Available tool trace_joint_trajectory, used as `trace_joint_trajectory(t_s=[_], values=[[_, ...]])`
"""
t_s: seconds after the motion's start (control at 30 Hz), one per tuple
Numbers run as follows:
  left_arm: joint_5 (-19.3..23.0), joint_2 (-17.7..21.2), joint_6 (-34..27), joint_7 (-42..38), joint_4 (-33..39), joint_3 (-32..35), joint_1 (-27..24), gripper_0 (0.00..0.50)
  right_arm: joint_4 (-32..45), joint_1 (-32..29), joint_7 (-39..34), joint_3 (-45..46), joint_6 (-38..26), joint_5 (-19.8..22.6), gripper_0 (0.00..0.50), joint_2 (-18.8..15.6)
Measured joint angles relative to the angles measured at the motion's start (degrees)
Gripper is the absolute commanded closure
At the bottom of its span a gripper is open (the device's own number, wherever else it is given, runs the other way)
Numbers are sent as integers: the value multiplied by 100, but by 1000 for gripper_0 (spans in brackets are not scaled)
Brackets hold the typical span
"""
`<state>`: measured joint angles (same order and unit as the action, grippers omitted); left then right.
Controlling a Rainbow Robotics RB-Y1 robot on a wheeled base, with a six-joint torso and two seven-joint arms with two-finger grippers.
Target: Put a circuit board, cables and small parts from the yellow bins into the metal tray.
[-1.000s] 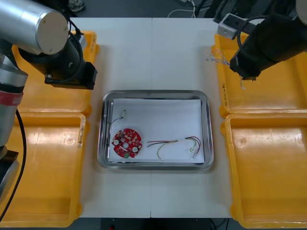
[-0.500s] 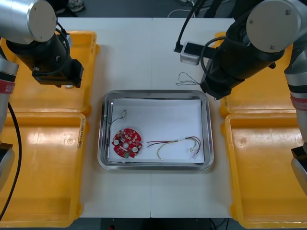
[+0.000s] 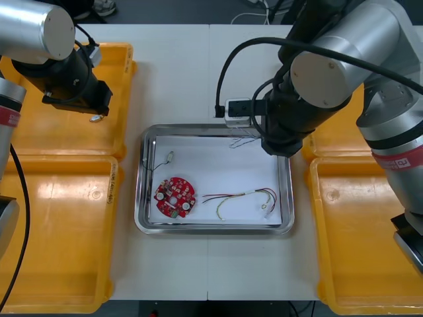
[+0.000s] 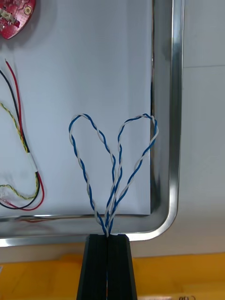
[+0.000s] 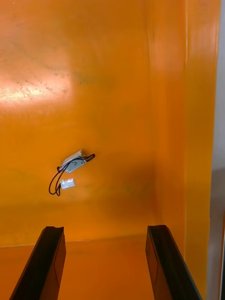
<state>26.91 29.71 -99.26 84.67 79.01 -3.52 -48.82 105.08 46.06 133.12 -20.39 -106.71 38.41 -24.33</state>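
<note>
Right gripper [image 4: 108, 241], clamped on a twisted blue-and-white cable [image 4: 114, 159], hangs at the far-right corner of the shiny metal tray [image 4: 177, 93]; released here, a loop may fall outside it. Left gripper [image 5: 104, 232] gapes over a yellow bin [image 5: 93, 70].

In the front view the twisted blue and white cable [image 3: 239, 141], at the metal tray's [image 3: 215, 229] far right corner, is mostly in sight, left of the right gripper [image 3: 317, 72]. In the right wrist view the circuit board [image 4: 14, 16] inside the tray is cut by the edge.
</note>
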Motion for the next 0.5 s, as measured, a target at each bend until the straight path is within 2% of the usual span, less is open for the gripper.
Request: trace_joint_trajectory(t_s=[0.23,0.5], values=[[-130,9,187,0,-113,0,0,0,-339,-83,0,-92,435,-238,500,277],[-240,25,611,6,-513,32,-3,0,-380,-339,0,-445,968,-666,500,309]])
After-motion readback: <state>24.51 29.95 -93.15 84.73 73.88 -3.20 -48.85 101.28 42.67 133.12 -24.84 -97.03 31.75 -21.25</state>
